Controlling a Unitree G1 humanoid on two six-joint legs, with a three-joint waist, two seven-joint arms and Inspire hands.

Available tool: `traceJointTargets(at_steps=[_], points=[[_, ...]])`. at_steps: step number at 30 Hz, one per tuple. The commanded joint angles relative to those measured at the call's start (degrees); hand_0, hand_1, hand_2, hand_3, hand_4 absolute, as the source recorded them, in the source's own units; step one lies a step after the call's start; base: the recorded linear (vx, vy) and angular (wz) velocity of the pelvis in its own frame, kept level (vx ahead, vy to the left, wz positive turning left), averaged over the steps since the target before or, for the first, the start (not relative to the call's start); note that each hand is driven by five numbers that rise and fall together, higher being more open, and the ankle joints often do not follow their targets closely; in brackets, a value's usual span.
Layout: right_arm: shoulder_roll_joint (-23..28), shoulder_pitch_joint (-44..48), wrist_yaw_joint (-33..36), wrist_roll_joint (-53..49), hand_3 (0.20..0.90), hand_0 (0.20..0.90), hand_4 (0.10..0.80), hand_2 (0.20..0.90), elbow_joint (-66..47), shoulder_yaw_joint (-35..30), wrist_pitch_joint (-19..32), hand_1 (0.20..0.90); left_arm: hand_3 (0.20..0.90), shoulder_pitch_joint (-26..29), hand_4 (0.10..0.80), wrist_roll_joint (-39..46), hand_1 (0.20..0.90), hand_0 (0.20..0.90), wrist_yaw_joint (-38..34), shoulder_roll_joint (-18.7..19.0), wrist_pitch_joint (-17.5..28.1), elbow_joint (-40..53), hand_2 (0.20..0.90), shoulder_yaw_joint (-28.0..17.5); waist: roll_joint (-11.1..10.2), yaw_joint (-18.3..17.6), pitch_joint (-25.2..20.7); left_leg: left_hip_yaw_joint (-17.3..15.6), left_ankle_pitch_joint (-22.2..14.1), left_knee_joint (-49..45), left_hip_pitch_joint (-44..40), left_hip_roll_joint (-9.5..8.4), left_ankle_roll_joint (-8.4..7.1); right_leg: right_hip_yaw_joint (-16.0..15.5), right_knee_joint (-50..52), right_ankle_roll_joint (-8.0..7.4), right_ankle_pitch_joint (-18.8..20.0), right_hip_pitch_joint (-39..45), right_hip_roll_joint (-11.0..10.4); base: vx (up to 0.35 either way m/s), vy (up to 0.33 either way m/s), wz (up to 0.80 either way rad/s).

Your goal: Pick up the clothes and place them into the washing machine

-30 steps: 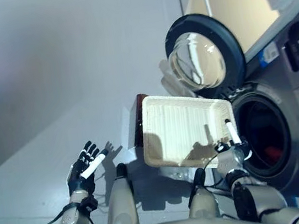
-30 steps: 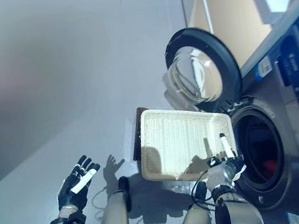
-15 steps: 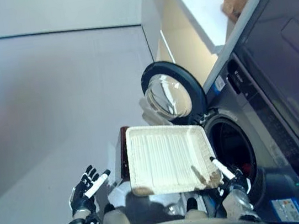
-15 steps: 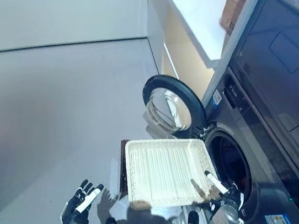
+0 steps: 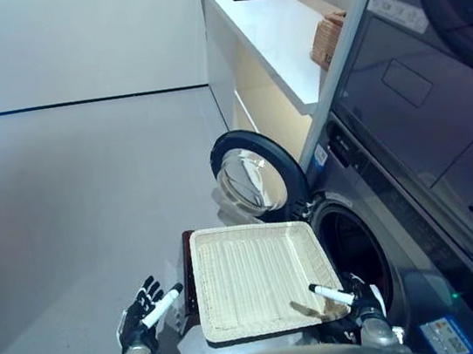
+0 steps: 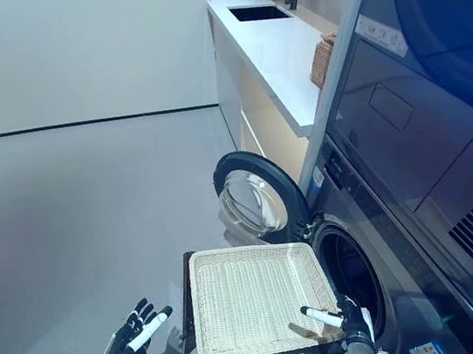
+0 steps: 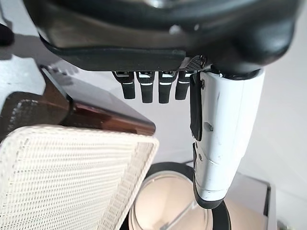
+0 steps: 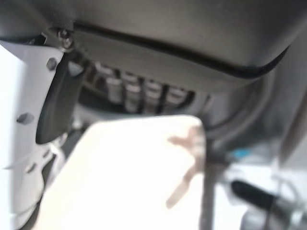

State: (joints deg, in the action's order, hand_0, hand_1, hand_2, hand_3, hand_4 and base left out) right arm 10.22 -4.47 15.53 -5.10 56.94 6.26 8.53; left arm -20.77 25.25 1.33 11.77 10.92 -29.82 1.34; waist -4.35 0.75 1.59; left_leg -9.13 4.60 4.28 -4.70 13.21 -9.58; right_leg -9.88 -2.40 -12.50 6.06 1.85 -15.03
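Note:
The shallow wicker basket point(image 5: 259, 275) rests on the low dark brown box point(image 5: 185, 268) beside the washing machine point(image 5: 411, 293); I see no clothes in the basket. The machine's round door point(image 5: 249, 175) stands open and the drum opening point(image 5: 358, 248) is dark inside. My left hand point(image 5: 141, 314) is open and empty, held to the left of the box; its wrist view shows straight fingers point(image 7: 148, 86) above the basket point(image 7: 72, 167). My right hand point(image 5: 363, 304) is open at the basket's near right corner, in front of the drum, its white-covered thumb reaching over the rim.
A white counter point(image 5: 268, 23) with a sink runs behind the machine, with a small wicker box point(image 5: 327, 37) on it. A second dark machine front point(image 5: 418, 90) is stacked above the washer. Grey floor point(image 5: 65, 210) spreads out to the left.
The whole picture has shifted as the camera moved, bringing the counter and upper machine into view. The basket and both hands keep about the same places relative to each other.

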Motion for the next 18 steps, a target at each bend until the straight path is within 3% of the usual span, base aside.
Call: traceJointTargets(at_steps=[1, 6, 18], points=[[5.15, 7.25, 2.50, 7.98, 0.900, 0.900, 0.800, 0.900, -6.66, 1.50, 2.11, 0.900, 0.900, 3.93, 0.800, -1.64, 0.900, 0.900, 0.37, 0.19, 5.59, 2.74, 0.900, 1.10, 1.13, 0.68, 0.33, 1.97, -0.78, -3.61, 2.16, 1.43, 1.37, -1.23, 2.88, -2.16, -0.45, 1.52, -3.02, 0.013, 0.005, -0.06], [4.76, 10.34, 2.43, 9.08, 0.900, 0.900, 0.800, 0.900, -6.71, 3.95, 2.09, 0.900, 0.900, 4.60, 0.800, -1.74, 0.900, 0.900, -0.06, 0.22, 5.89, 2.62, 0.900, 1.94, 1.15, 1.04, 0.00, 1.51, -0.90, -3.39, 1.12, 1.52, 1.28, -1.05, 2.58, -2.16, -0.62, 2.36, -2.99, 0.003, 0.001, -0.01], [0.45, 8.80, 2.52, 1.32, 0.900, 0.900, 0.800, 0.900, -7.64, 2.49, 3.49, 0.900, 0.900, 6.10, 0.800, -0.82, 0.900, 0.900, -1.45, -0.62, 5.91, 2.31, 0.900, 2.81, 1.21, 0.77, -1.00, 1.84, -0.74, -3.06, 0.31, 2.01, 1.10, -1.40, 2.27, -1.80, -1.35, 3.59, -2.26, 0.000, 0.002, 0.00]])
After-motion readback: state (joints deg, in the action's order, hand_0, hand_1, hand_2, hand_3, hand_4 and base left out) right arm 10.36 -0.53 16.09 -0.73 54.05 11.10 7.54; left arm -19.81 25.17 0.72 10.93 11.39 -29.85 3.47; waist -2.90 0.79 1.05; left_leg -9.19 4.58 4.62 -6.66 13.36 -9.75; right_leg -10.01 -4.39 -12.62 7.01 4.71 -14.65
